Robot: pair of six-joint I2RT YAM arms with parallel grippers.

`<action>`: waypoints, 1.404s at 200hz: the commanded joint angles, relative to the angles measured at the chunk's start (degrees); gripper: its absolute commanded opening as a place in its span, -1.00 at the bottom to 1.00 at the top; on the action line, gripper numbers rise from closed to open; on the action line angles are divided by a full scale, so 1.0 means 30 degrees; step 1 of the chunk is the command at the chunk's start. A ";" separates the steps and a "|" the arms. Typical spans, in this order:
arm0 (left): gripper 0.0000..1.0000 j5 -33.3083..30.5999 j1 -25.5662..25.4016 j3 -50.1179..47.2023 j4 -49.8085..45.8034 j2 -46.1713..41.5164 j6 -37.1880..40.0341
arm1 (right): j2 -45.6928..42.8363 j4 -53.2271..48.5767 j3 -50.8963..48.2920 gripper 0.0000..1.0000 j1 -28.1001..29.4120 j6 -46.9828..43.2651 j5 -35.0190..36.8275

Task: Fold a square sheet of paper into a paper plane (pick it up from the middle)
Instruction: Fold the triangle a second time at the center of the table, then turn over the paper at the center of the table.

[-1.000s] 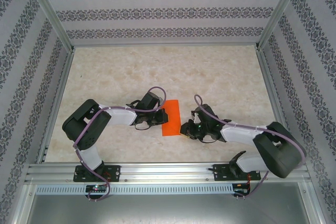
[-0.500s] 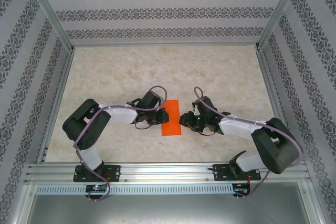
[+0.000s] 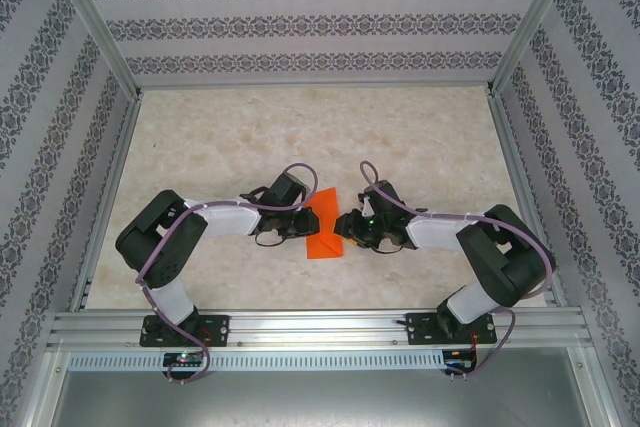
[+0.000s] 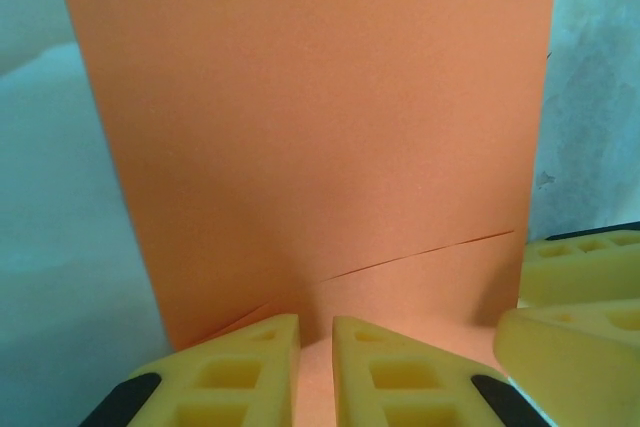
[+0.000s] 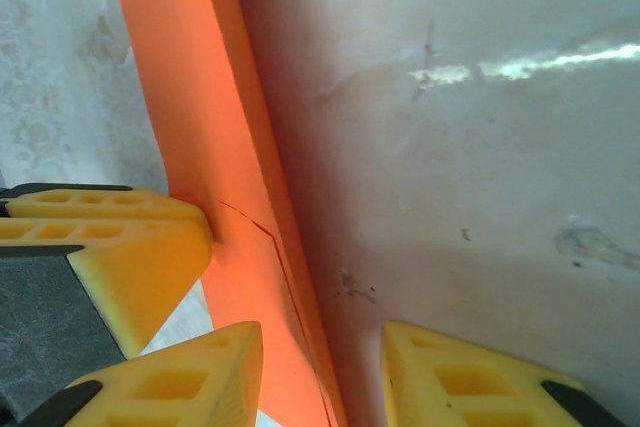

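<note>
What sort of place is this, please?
Probably a lab robot test cell: an aluminium frame with patterned wall panels encloses a marble-look table, and the left arm and right arm are bolted to its near edge.

My left arm (image 3: 225,217) and right arm (image 3: 440,235) have white links, black joints, looping purple cables (image 3: 300,167) and blocky yellow fingers (image 4: 385,377) with cut-out pockets.

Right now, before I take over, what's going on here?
Both grippers meet at the orange paper, which is already folded into a narrow strip. The left gripper sits at its left edge with its fingers nearly together; whether they pinch the paper is unclear. The right gripper is open at the right edge, with the paper's edge running between its fingers. There is no plane shape yet.
</note>
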 commanded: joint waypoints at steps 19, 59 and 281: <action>-0.63 -0.0463 -0.0185 0.0321 -0.0733 -0.0201 0.0580 | 0.0127 0.1131 0.0373 -0.27 0.0534 -0.0071 -0.0604; -0.60 -0.0243 -0.0200 0.0367 -0.0362 -0.0267 0.0349 | -0.0001 0.0650 0.0535 -0.37 0.0649 -0.0656 -0.0581; -0.12 -1.1667 0.0983 -0.1643 -0.7081 -1.2909 -0.1578 | -0.4234 -2.7053 1.2896 -0.95 0.4049 -0.3529 1.9069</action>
